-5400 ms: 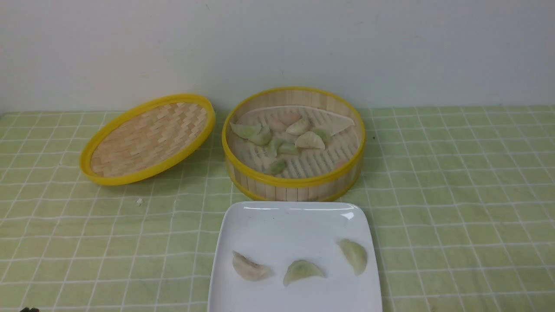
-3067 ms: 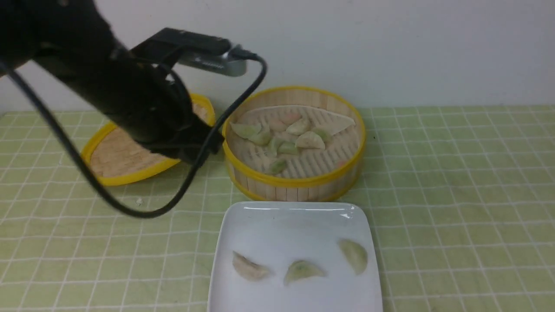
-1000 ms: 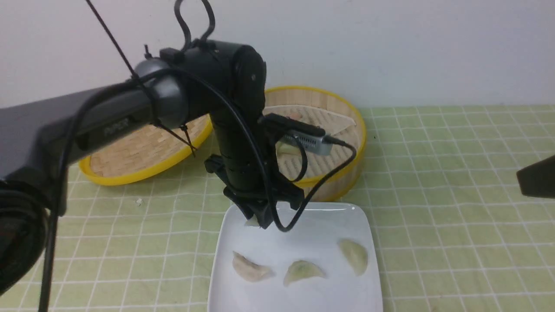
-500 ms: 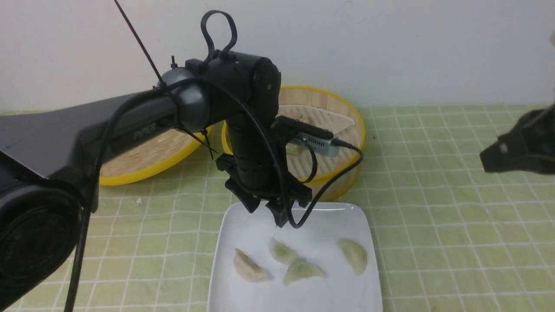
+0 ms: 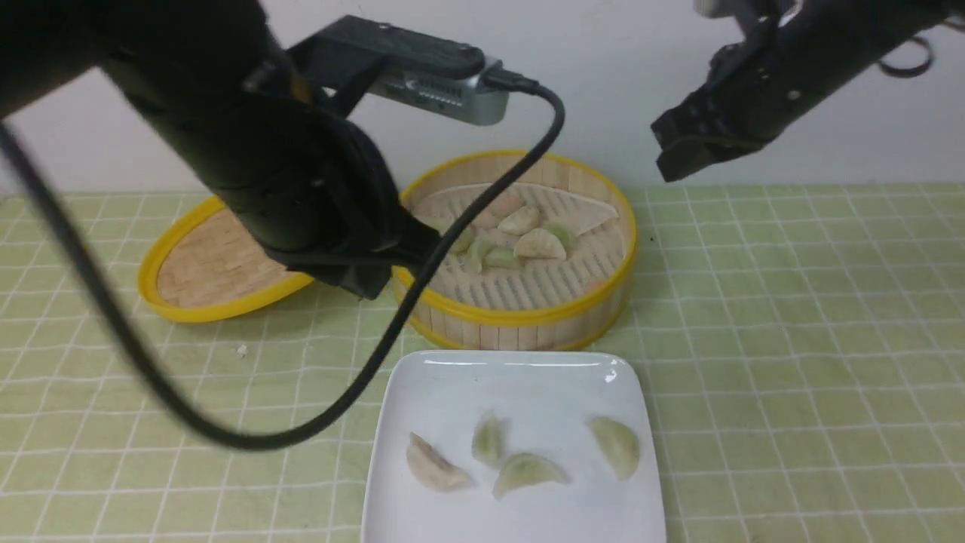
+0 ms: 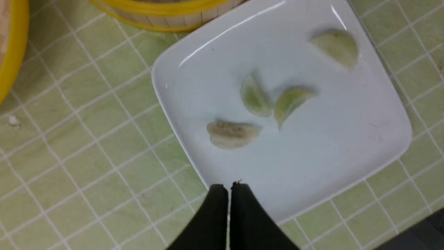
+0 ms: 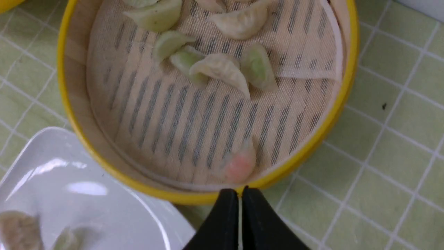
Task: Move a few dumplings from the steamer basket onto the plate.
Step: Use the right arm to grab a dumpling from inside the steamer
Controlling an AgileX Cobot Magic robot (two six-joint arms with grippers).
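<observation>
On the square white plate (image 5: pixel 520 385) four dumplings (image 5: pixel 617 445) lie; others sit in the steamer basket (image 5: pixel 520 323); left gripper (image 6: pixel 229 190) and right gripper (image 7: pixel 240 196) both pinched together, empty; diving in without parting, the right could squash the pink dumpling (image 7: pixel 239 164) by the wall.
</observation>
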